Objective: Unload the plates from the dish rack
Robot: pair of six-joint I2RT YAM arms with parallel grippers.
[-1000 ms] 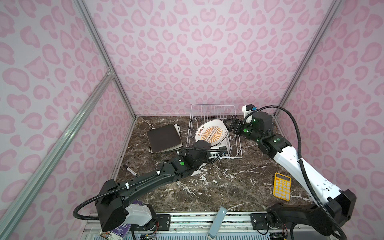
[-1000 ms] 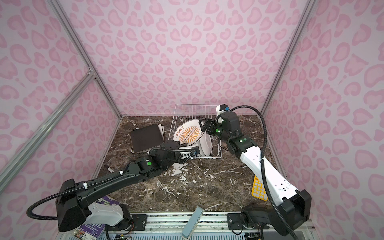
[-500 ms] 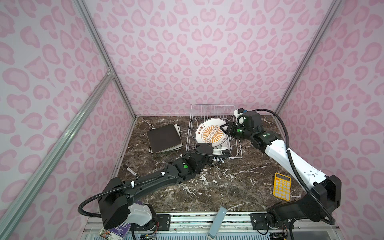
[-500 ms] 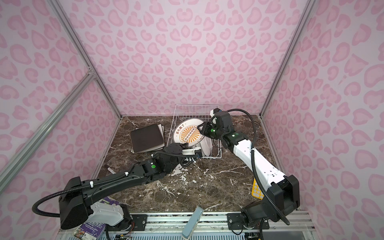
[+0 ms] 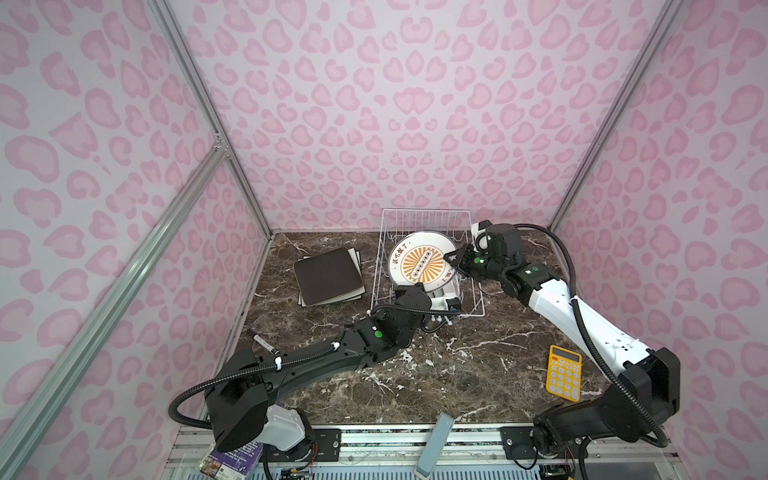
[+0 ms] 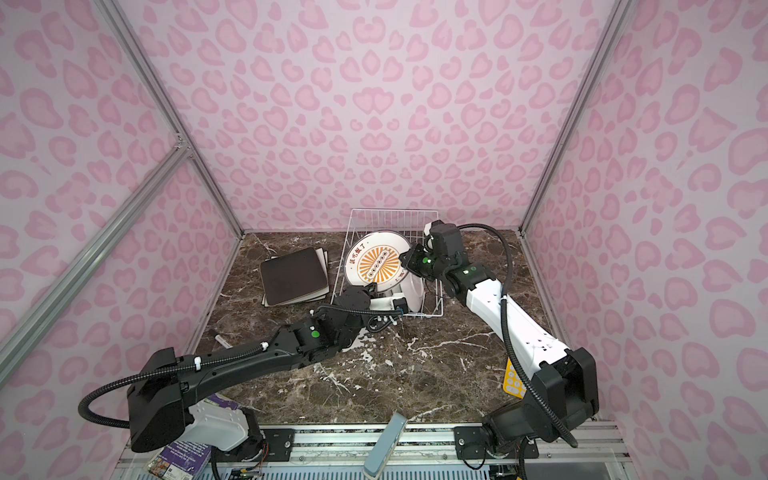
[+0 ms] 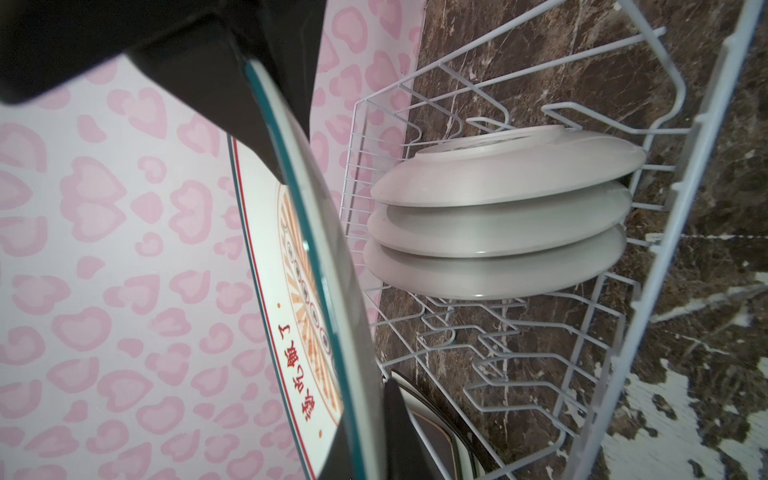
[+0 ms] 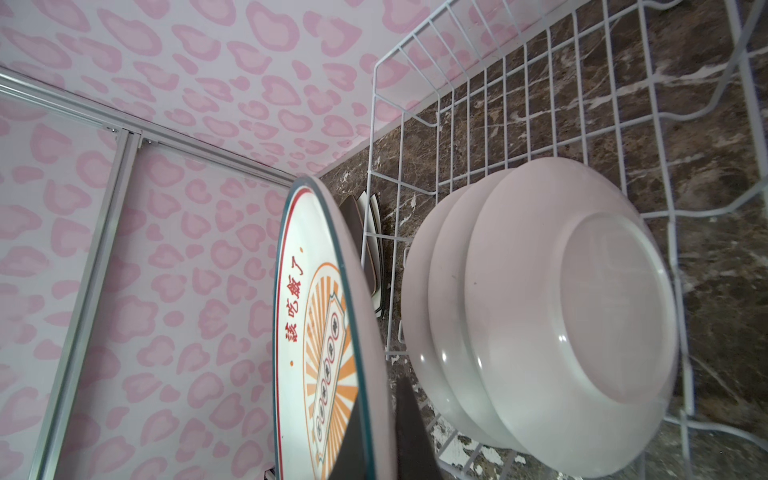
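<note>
Surface: dark marble tabletop [image 5: 457, 374], pink heart-print walls.
Dish rack [image 5: 424, 212]: back centre of the marble.
Printed round plate [image 5: 419, 262]: tilted over the rack, apart from the others.
Left gripper [image 5: 415, 289]: clamped on that plate's near rim.
Right gripper [image 5: 452, 258]: clamped on its right rim.
Three round plates [image 8: 540, 316]: on edge in the rack, backs showing.
Square plates [image 5: 328, 274]: stacked left of the rack, dark brown on top.

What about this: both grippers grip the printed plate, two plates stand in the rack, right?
No: three plates stand in the rack, not two; the right wrist view shows it. The left gripper and right gripper do grip the printed plate.
</note>
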